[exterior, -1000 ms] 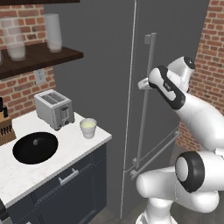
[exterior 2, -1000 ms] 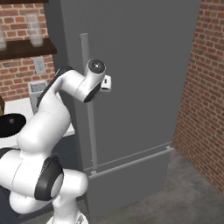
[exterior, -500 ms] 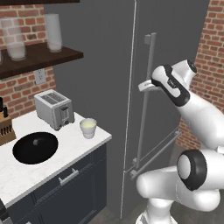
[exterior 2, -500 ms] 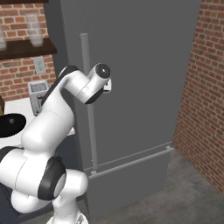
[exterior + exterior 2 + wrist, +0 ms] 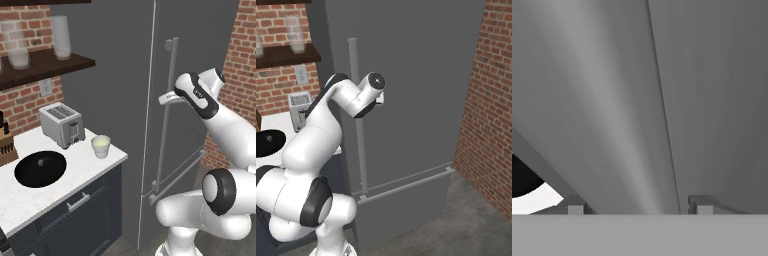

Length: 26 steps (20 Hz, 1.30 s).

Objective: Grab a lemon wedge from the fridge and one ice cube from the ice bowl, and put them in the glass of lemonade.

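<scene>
The fridge [image 5: 125,75] is a tall dark grey cabinet with its door shut, so the lemon wedge is hidden. My gripper [image 5: 167,97] [image 5: 380,97] sits at the long light-grey handle [image 5: 167,140], about chest height. In the hand view the handle [image 5: 632,150] runs between my gripper's [image 5: 637,207] two tips, with a slim gap still visible beside the right tip; the jaws are open around it. The glass of lemonade [image 5: 101,146] stands on the white counter beside the black ice bowl [image 5: 40,169] [image 5: 268,141].
A toaster [image 5: 61,125] stands behind the cup, and a knife block [image 5: 5,145] is at the counter's far left. Tall clear glasses [image 5: 60,37] rest on a dark wall shelf. A brick wall [image 5: 486,110] flanks the fridge on the right.
The hand has tilted at the fridge handle, and the jaws have narrowed around it. Nothing on the counter has moved.
</scene>
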### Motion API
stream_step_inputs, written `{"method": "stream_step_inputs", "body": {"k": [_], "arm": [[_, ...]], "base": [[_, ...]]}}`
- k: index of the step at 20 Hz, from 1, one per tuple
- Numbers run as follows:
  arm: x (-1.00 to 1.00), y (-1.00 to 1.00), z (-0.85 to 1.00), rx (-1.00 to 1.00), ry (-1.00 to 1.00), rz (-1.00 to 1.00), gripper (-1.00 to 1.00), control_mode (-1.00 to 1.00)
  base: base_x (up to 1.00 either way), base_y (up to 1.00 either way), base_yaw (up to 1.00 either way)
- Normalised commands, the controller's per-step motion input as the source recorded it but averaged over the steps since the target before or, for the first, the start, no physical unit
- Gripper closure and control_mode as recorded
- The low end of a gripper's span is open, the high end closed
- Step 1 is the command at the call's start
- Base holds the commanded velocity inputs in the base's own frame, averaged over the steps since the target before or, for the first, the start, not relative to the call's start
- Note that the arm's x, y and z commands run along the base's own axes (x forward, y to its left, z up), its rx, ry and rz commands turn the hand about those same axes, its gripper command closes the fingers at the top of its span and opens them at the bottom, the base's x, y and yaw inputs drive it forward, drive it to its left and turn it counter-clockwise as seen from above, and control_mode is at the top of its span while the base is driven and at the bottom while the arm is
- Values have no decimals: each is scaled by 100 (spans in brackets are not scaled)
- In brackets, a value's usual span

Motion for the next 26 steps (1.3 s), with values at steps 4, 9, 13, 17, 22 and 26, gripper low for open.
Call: {"method": "stream_step_inputs", "body": {"k": [4, 9, 13, 17, 22, 26], "arm": [[0, 7, 0, 0, 0, 0, 100, -100], [-8, -4, 0, 0, 0, -2, 100, -100], [-17, -27, 0, 0, -3, -9, 100, -100], [-21, -52, 0, 0, -10, -11, 100, -100], [-12, -75, 8, 1, -13, -13, 100, -100], [-13, -92, 10, 4, -15, -18, 100, -100]], "base": [[0, 0, 0], [0, 0, 0], [0, 0, 0], [0, 0, 0], [0, 0, 0], [0, 0, 0]]}}
